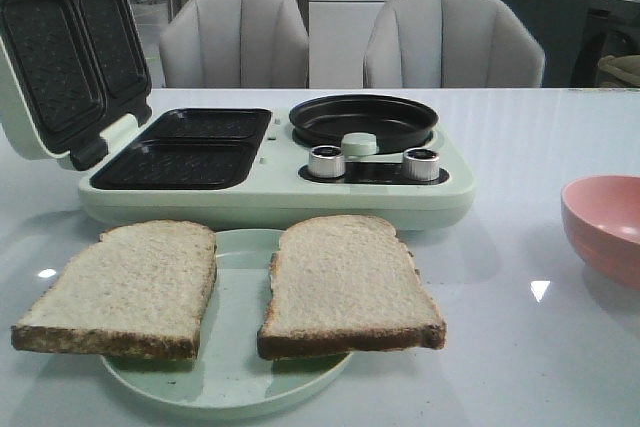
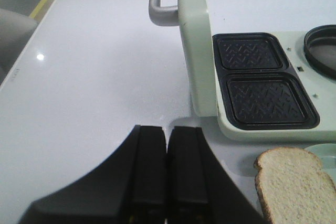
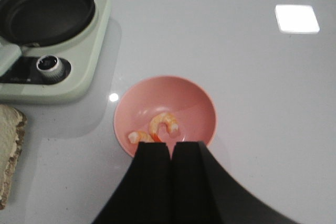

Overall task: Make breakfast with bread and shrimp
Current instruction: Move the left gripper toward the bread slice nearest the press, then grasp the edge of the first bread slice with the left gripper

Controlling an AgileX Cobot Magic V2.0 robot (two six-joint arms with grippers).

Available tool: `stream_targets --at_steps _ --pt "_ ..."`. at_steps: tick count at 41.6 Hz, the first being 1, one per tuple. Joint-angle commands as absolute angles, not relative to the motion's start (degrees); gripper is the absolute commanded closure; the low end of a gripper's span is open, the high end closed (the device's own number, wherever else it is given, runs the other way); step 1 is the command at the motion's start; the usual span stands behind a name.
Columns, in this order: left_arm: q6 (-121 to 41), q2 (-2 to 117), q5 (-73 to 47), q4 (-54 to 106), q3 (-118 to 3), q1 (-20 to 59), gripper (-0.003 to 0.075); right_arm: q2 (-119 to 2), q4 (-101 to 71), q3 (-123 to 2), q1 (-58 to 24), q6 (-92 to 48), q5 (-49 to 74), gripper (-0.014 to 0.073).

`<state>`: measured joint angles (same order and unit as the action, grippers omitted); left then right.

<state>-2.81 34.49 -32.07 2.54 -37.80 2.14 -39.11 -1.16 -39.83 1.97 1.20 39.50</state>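
Observation:
Two bread slices lie side by side on a pale green plate (image 1: 235, 387) at the table's front: the left slice (image 1: 120, 287) and the right slice (image 1: 345, 282). Two curled shrimp, one (image 3: 164, 123) and one (image 3: 137, 137), rest in a pink bowl (image 3: 197, 103), also seen at the right edge (image 1: 605, 222) in the front view. My left gripper (image 2: 167, 129) is shut and empty, above bare table left of the maker, with a bread slice (image 2: 294, 182) close by. My right gripper (image 3: 171, 144) is shut and empty, much higher than the bowl's near rim. Neither gripper shows in the front view.
A pale green breakfast maker (image 1: 275, 197) stands behind the plate, lid (image 1: 70, 47) raised at left, two dark sandwich wells (image 1: 190, 147), a round black pan (image 1: 363, 119) and two knobs (image 1: 326, 161). Two grey chairs (image 1: 235, 37) stand beyond the table.

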Motion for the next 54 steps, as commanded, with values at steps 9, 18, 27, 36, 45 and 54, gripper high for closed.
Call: stream_targets --at_steps 9,18,27,36,45,54 --pt "-2.29 37.72 -28.18 2.96 -39.44 2.51 0.0603 -46.73 -1.44 -41.89 1.94 0.87 38.57 0.0446" --pt "-2.29 37.70 -28.06 2.96 -39.44 2.51 0.0206 -47.32 -1.38 -41.82 1.94 0.87 37.95 0.0092" --pt "-3.15 37.70 -29.06 3.09 -39.44 4.02 0.0106 -47.32 -1.38 -41.82 1.94 0.87 38.05 0.0063" --pt "-13.18 37.96 -29.84 0.84 -38.56 16.68 0.0106 -47.32 -1.38 -41.82 1.94 0.87 38.05 0.0063" --pt "-12.46 42.23 -24.53 -11.96 -29.80 33.26 0.0106 -47.32 -1.38 -41.82 1.94 0.87 38.05 0.0063" --pt "5.80 53.50 -27.16 -36.82 -28.07 47.74 0.0106 -47.32 -1.38 -41.82 1.94 0.87 38.10 0.0063"
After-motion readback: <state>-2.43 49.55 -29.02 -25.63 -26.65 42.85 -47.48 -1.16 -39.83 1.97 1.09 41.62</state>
